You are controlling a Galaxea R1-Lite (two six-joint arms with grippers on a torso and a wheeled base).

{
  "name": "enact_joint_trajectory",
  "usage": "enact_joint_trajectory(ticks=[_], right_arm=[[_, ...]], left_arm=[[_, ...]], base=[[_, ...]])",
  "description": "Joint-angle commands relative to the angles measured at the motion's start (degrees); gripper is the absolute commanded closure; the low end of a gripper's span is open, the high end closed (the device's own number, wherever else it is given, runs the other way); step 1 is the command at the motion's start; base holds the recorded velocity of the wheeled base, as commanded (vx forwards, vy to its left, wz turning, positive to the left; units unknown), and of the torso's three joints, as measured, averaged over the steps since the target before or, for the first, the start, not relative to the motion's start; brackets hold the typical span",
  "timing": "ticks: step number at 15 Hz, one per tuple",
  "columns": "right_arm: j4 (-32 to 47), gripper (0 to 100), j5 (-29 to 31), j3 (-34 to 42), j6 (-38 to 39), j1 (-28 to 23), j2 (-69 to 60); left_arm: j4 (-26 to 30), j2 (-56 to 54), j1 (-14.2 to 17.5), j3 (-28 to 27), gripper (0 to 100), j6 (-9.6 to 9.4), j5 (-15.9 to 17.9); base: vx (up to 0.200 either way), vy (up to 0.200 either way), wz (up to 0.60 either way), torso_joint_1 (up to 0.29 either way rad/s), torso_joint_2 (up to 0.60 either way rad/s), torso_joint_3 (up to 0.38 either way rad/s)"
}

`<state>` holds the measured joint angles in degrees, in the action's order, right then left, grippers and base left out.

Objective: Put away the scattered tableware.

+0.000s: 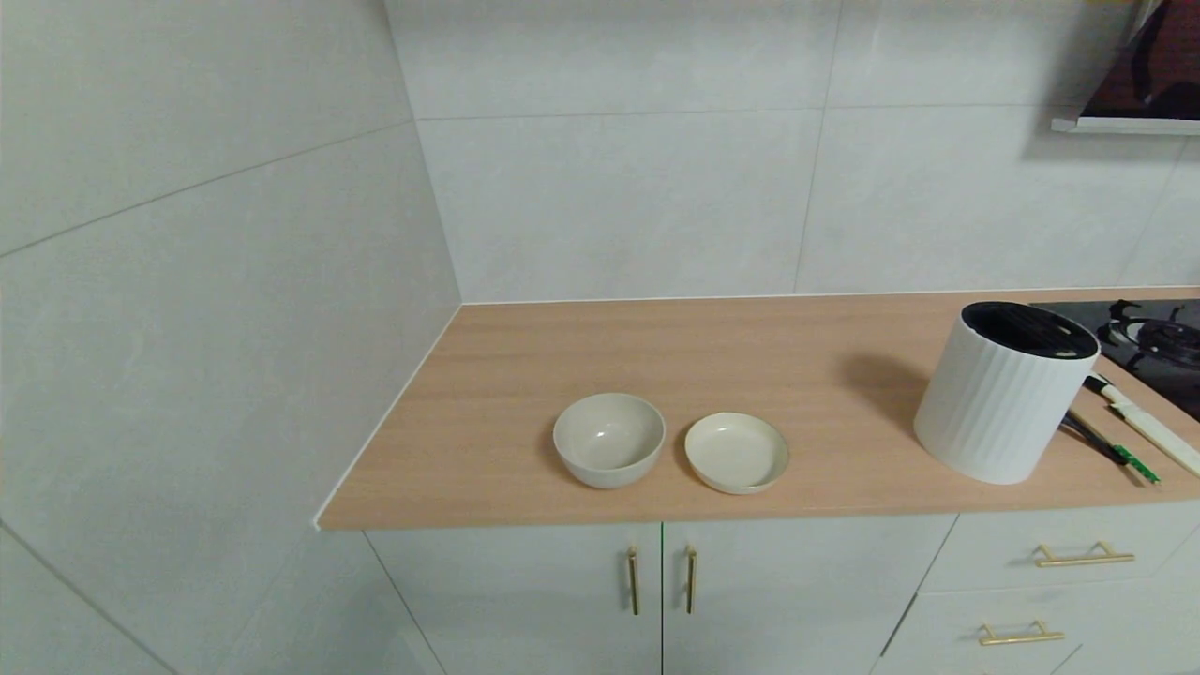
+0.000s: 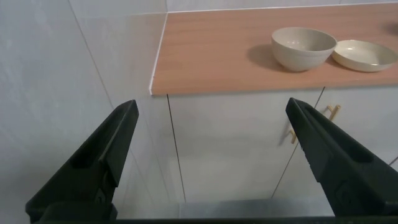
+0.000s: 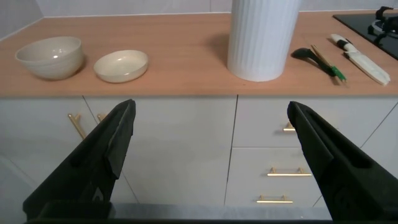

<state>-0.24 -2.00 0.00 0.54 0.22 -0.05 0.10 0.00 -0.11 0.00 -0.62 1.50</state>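
Wooden table (image 1: pixel 750 356). At its right, ribbed white holder (image 1: pixel 998 398). Below the table edge, left gripper (image 2: pixel 210 106) and right gripper (image 3: pixel 210 106), fingers wide apart, empty. Near front edge, bowl (image 1: pixel 608 439), shallow dish (image 1: pixel 737 452) just beside. Right of holder, knife (image 1: pixel 1148 424).

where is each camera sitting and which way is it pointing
Head view: on the head, looking forward and down at the counter with bowl, dish and white canister.
Left wrist view: low before the cabinet, facing the counter's wall end; open left gripper frames it.
Right wrist view: low before the drawers, facing the canister; open right gripper frames it.
Shared: bowl and dish in all three.
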Motion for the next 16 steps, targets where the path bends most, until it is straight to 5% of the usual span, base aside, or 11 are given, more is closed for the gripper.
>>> enact_joint_trajectory(ticks=[1,16], right_arm=[[-0.02,0,-0.02,0.0,-0.01,0.04,0.05],[-0.02,0,-0.02,0.0,-0.01,0.04,0.05]], left_arm=[[-0.01,0.09,0.02,0.0,0,0.01,-0.01],[-0.01,0.09,0.02,0.0,0,0.01,0.08]], base=[[0.0,0.0,0.0,-0.159,0.36,0.193],[0.0,0.0,0.0,-0.225,0.51,0.277]])
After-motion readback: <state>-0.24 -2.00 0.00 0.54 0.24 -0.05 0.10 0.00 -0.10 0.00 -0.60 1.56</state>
